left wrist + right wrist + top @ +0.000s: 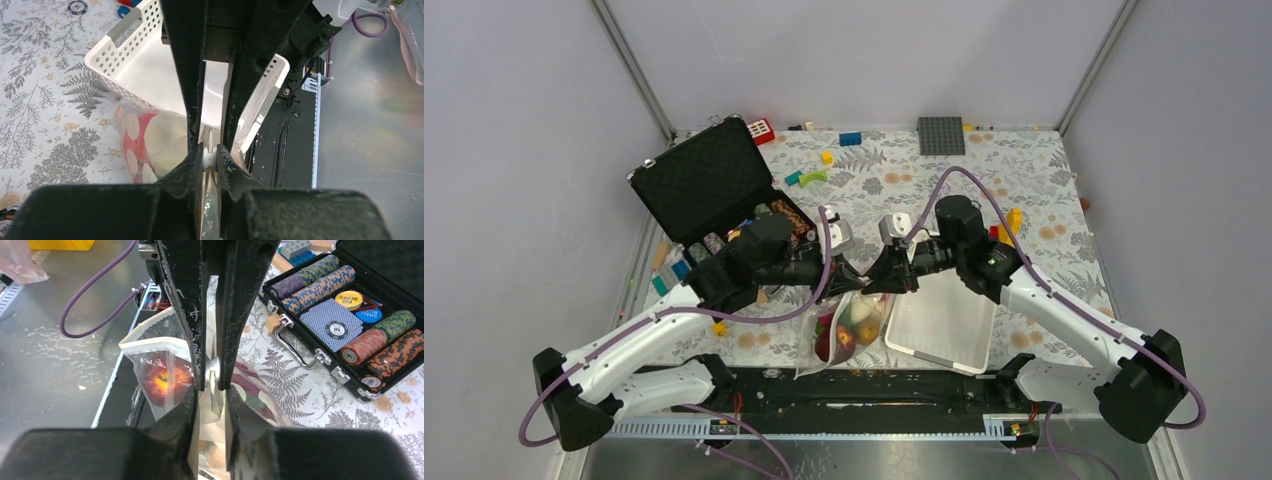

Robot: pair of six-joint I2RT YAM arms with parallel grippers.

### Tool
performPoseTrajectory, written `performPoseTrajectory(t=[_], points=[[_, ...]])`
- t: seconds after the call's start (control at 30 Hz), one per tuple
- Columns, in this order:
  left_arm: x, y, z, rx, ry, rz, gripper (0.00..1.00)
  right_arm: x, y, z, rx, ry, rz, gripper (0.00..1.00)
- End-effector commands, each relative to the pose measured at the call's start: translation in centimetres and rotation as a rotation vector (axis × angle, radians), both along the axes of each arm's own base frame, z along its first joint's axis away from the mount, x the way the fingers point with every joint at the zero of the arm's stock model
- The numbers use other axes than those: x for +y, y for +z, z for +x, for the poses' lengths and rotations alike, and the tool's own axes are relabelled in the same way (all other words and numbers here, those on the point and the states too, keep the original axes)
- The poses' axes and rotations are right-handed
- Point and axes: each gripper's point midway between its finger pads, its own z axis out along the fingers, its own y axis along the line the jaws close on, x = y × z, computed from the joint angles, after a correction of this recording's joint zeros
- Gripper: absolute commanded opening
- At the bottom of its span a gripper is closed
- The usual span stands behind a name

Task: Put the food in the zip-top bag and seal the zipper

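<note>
The zip-top bag (842,335) hangs at the table's near edge with its mouth edge held up between the two grippers. The food is inside it: a red piece (844,342) and a red-orange round fruit (162,380). Other pieces are blurred by the plastic. My left gripper (856,279) is shut on the bag's top edge, and a small white piece (210,157) is pinched between its tips. My right gripper (887,279) is shut on the same edge right beside it, over the zipper strip (150,344). The bag also shows in the left wrist view (142,142).
A white slotted basket (944,322) lies just right of the bag. An open black case (714,190) with poker chip rolls (345,285) stands at the left. Loose toy bricks and a grey baseplate (941,135) lie at the back. The black rail (844,385) runs along the near edge.
</note>
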Motion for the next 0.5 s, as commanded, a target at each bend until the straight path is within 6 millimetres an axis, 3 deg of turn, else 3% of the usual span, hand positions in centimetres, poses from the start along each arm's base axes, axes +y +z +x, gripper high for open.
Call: performPoseTrajectory(t=[0.0,0.03,0.13,0.27,0.47], points=[[-0.4,2.9,-0.6,-0.046,-0.04,-0.072,0.0,0.5,1.1,0.7,-0.063,-0.023,-0.009,0.08],[-0.4,3.0,-0.7,-0.042,-0.04,-0.074,0.0,0.4,0.9,0.9,-0.068,-0.036,-0.024,0.0],[-0.2,3.0,-0.7,-0.029,-0.029,-0.072,0.0,0.1,0.9,2.0,-0.081,-0.125,-0.046,0.0],[0.1,2.1,-0.6,0.009,0.007,-0.049,0.0,-0.1,2.4,2.9,-0.105,-0.206,0.01,0.0],[1.9,-0.4,1.8,0.045,0.219,0.032,0.0,-0.8,4.2,2.1,-0.142,-0.212,0.061,0.0]])
